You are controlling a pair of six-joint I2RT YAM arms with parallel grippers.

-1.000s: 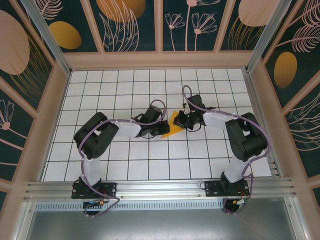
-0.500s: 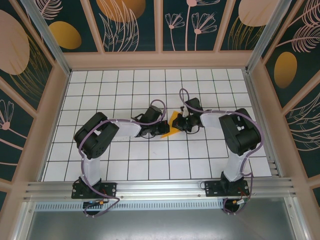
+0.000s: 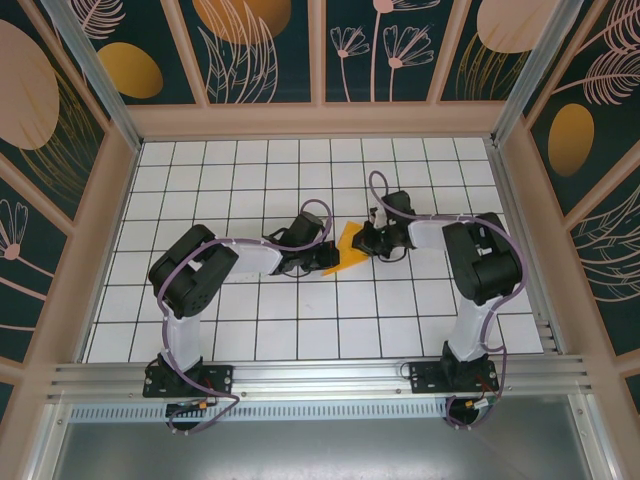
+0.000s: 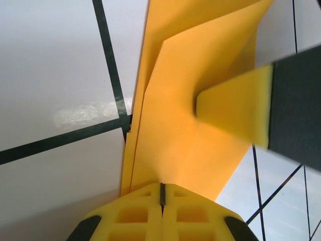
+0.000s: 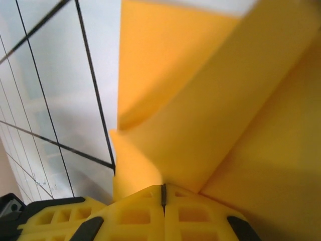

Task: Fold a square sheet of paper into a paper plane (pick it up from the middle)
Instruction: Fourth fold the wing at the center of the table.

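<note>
- The white gridded tabletop [image 3: 250, 330], walled by dark floral panels [image 3: 265, 50], is seen from above, with the left arm [image 3: 195, 270] and the right arm [image 3: 480, 265] bent inward toward its middle.
- The orange-yellow sheet of paper [image 3: 349, 245], already folded into a narrow angular shape, is located near the centre of the tabletop, directly between the two hands.
- The left hand [image 3: 322, 258] is set at the sheet's lower left edge, and the right hand [image 3: 368, 240] at its upper right edge, so the paper is bridged from both sides.
- From the left wrist, overlapping layers and a long crease of the sheet [image 4: 190, 130] are resolved. The left hand [image 4: 161, 193] is closed to a thin seam, with the paper pinched at its tips. A yellow pad [image 4: 235, 108] of the right hand is seen over the middle of the sheet.
- From the right wrist, the sheet [image 5: 200, 110] is seen rising steeply in folded planes above black grid lines [image 5: 95, 105]. The right hand [image 5: 163, 193] is likewise closed upon the paper.
</note>
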